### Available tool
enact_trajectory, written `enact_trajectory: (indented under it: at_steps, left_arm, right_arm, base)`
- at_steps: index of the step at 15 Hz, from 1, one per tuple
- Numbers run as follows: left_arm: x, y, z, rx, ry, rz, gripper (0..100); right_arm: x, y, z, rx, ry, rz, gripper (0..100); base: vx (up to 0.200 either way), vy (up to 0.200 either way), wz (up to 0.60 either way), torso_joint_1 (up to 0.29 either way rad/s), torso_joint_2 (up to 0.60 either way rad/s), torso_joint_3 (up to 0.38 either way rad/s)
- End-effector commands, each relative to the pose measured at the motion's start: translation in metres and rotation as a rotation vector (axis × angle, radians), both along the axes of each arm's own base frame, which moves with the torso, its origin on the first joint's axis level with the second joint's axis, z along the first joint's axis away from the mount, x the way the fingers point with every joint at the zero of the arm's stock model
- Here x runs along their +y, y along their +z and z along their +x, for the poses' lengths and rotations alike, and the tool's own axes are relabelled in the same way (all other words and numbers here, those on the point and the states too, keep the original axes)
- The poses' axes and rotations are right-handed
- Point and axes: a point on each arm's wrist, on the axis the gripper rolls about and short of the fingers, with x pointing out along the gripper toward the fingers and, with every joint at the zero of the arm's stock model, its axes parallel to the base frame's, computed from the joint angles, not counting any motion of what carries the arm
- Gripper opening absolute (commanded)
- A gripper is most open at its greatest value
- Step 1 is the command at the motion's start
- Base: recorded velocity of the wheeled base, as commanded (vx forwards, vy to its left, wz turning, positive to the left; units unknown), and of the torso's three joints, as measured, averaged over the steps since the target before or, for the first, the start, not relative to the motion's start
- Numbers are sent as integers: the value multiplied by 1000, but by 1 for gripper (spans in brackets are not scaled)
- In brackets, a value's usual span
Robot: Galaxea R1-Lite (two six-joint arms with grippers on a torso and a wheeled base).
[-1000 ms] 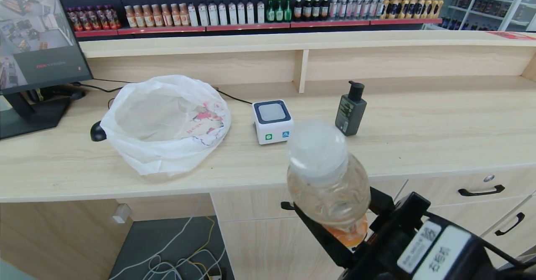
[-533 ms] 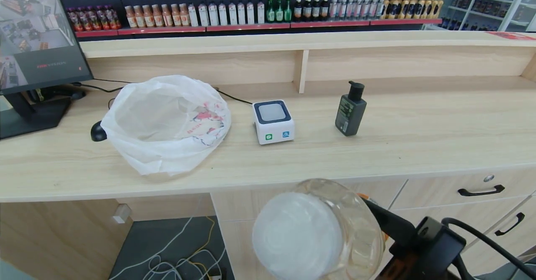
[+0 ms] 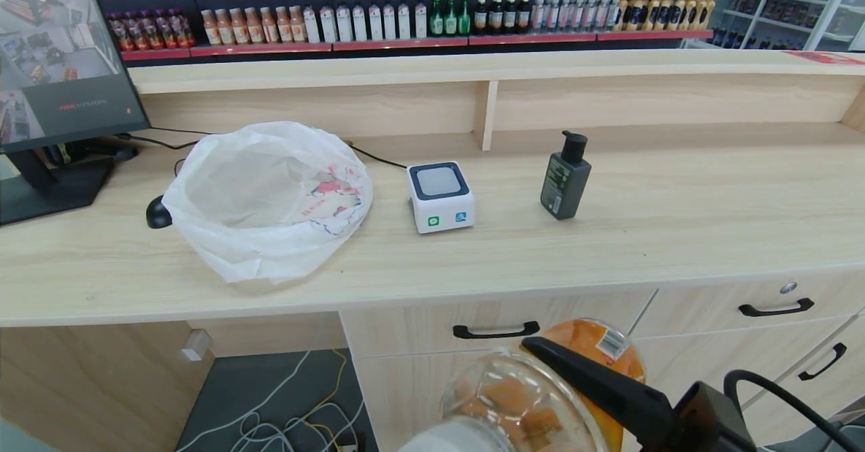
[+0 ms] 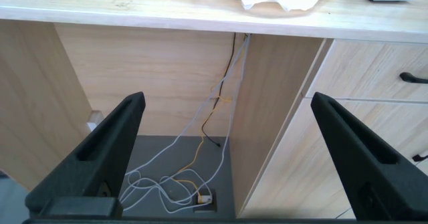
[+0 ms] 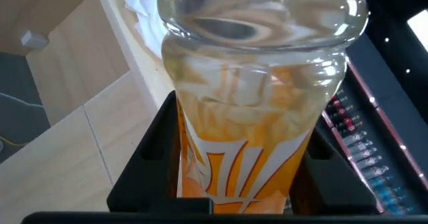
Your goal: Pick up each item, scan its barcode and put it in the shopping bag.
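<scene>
My right gripper [image 3: 544, 371] is shut on a clear bottle [image 3: 507, 398] with an orange label, low in the head view, below the counter's front edge. The bottle is tipped with its white cap toward the camera. In the right wrist view the black fingers [image 5: 155, 162] clamp the bottle [image 5: 247, 103] at its label. On the counter stand a white cube scanner [image 3: 439, 196] and, to its right, a dark pump bottle [image 3: 565, 178]. The white shopping bag [image 3: 270, 195] lies open left of the scanner. My left gripper [image 4: 231, 150] hangs open in front of the counter, holding nothing.
A monitor [image 3: 61, 67] and a black mouse [image 3: 157, 214] sit at the counter's left end. A raised wooden ledge [image 3: 473, 67] runs along the back. Drawer handles [image 3: 495, 332] face me below the counter [image 3: 676, 236]. Loose cables [image 4: 180, 184] lie on the floor.
The right gripper has turned and tipped the bottle: it stood upright before the counter, then swung cap-first toward the camera, and now lies with its orange label showing.
</scene>
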Motion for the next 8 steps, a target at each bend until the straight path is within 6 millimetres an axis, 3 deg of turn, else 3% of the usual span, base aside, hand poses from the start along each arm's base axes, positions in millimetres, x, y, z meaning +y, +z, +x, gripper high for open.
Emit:
enact_trajectory:
  at_steps: [1,3,8]
  left_arm:
    - [0,0,0,0,1,0,100]
    - [0,0,0,0,1,0,100]
    - [0,0,0,0,1,0,100]
  right_arm:
    - [6,0,3,-62,42,-41,0]
    - [8,-2,12,-103,65,-74,0]
    - [49,4,29,-210,136,-81,0]
  base:
    - [0,0,0,0,0,0]
    - [0,0,0,0,0,0]
    - [0,0,0,0,0,0]
